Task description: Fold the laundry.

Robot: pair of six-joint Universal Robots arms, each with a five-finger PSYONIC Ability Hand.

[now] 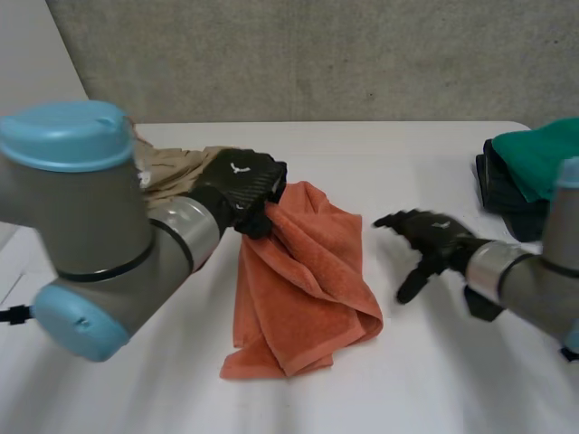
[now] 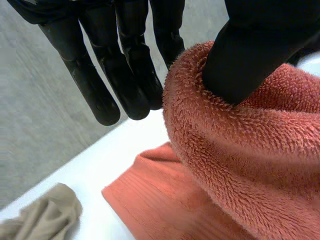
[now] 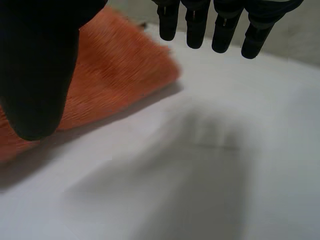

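Observation:
An orange towel (image 1: 303,271) lies crumpled in the middle of the white table (image 1: 434,380). My left hand (image 1: 240,185) is at its far upper corner, closed on a raised fold. In the left wrist view the thumb (image 2: 255,55) digs into the thick roll of orange towel (image 2: 240,165), while the fingers (image 2: 120,75) hang just beside it. My right hand (image 1: 430,240) hovers open over bare table a little to the right of the towel, touching nothing. In the right wrist view its fingers (image 3: 220,25) are spread straight and the orange towel (image 3: 115,75) lies behind the thumb.
A beige cloth (image 1: 172,167) lies bunched behind my left hand, and the beige cloth (image 2: 45,215) also lies beyond the towel's edge. At the right edge a green cloth (image 1: 538,154) rests on a dark folded stack (image 1: 498,194).

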